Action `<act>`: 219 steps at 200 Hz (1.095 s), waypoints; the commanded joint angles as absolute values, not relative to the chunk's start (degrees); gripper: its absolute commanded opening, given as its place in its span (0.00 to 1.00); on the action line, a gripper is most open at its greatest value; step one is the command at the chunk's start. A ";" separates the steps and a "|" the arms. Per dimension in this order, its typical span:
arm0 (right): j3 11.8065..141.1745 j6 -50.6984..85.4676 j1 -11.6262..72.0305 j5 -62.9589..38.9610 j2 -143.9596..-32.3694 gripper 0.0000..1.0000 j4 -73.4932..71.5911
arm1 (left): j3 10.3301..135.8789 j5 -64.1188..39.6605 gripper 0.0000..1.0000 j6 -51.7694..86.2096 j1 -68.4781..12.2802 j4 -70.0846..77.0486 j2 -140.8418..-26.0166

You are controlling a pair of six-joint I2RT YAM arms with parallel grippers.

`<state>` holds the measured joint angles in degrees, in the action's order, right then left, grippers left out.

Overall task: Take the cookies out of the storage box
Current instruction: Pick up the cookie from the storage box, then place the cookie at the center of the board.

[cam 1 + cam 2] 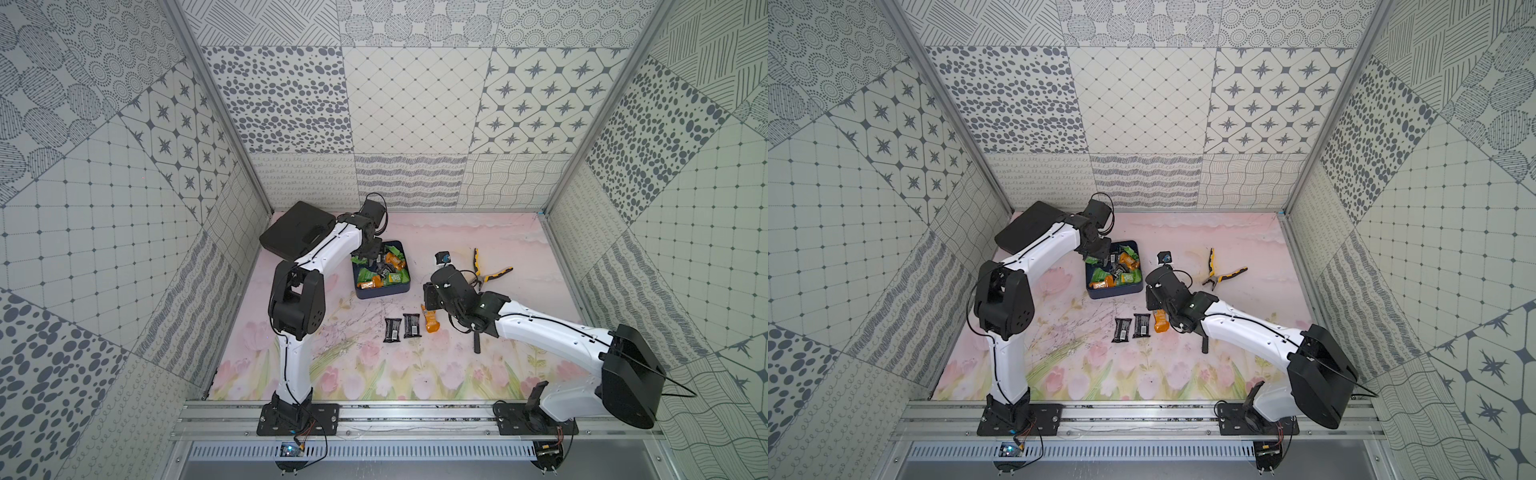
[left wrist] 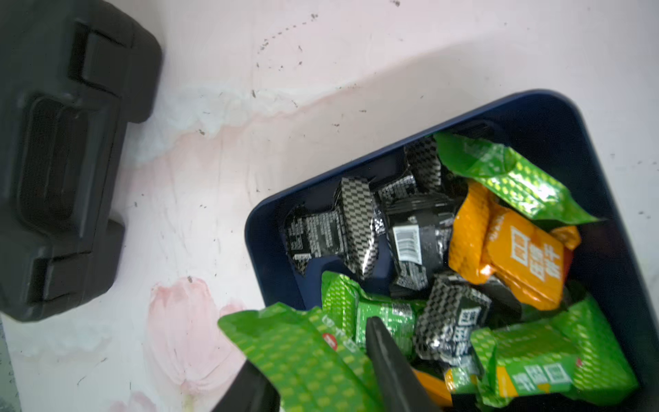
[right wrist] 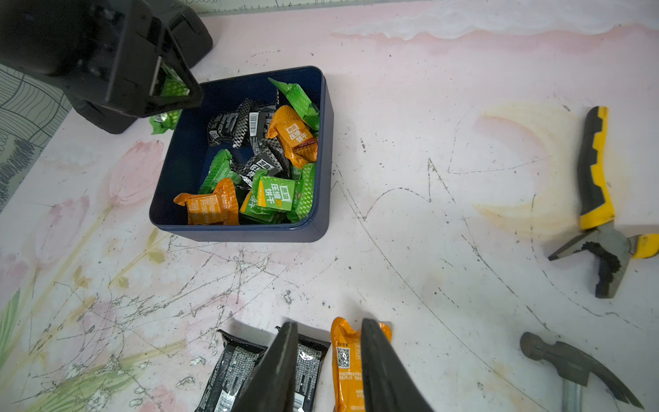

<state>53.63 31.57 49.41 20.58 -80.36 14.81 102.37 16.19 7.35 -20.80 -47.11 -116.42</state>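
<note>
We see the blue box (image 1: 380, 296) on the flowered mat (image 1: 374, 374), left of the middle and nearer the far edge than the near one. A heap of green, orange and black cookies (image 1: 384, 270) lies inside it. The left gripper (image 2: 313, 351) is at the box's far left corner, its fingers closed on a green packet (image 2: 285, 342). In the right wrist view that packet hangs across the box wall, partly outside it, though we cannot tell whether it is clear of the other wrappers. Three more lie flat on the mat in a row just in front of the box, near the middle: a black packet (image 3: 228, 378), a second black packet (image 3: 310, 364) beside it and an orange packet (image 3: 344, 364) at the right end. The right gripper (image 3: 328, 326) hovers over this row with its fingers a narrow way apart and nothing pinched between them. One finger covers part of the second black packet and the other covers part of the orange packet; the angle probably hides whether a tip touches either wrapper. A black case (image 1: 295, 232) sits in the far left corner of the mat, near the box but apart from it. The pliers (image 1: 488, 272), with yellow and black handles spread open, lie toward the far right, well apart from the box. The hammer (image 3: 570, 360) lies to the right of the row.
</note>
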 commanded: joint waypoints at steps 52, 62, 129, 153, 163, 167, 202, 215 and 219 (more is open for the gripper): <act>52.54 32.13 49.24 20.88 -78.33 0.34 14.36 | 78.62 14.78 0.28 25.30 -28.39 -49.29 -94.35; 52.43 32.00 49.25 20.91 -78.20 0.34 14.41 | 75.07 14.68 0.28 28.16 -30.20 -49.90 -91.72; 51.12 32.17 49.29 19.54 -77.54 0.33 14.36 | 57.60 11.93 0.28 44.75 -41.10 -48.89 -84.42; 50.63 32.32 49.24 18.78 -77.25 0.33 14.86 | 55.28 9.70 0.28 46.80 -42.02 -44.32 -87.03; 50.56 32.51 49.29 18.57 -76.86 0.33 15.33 | 55.02 9.79 0.26 47.43 -42.05 -42.57 -88.50; 50.53 32.60 49.29 18.55 -76.67 0.33 15.51 | 55.00 10.03 0.25 47.65 -42.12 -41.88 -89.09; 49.29 33.39 49.22 18.67 -74.43 0.33 16.77 | 56.70 12.44 0.26 47.80 -42.01 -38.65 -93.50; 48.68 33.65 49.30 18.96 -73.52 0.33 16.89 | 56.79 12.39 0.29 47.98 -42.06 -37.55 -94.85; 48.49 33.71 49.31 19.10 -73.19 0.33 16.95 | 56.83 12.39 0.29 48.04 -42.01 -37.31 -95.13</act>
<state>49.63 32.67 49.41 18.70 -75.83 17.10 56.23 12.21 43.38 -41.82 -42.65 -92.12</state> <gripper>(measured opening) 0.330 0.386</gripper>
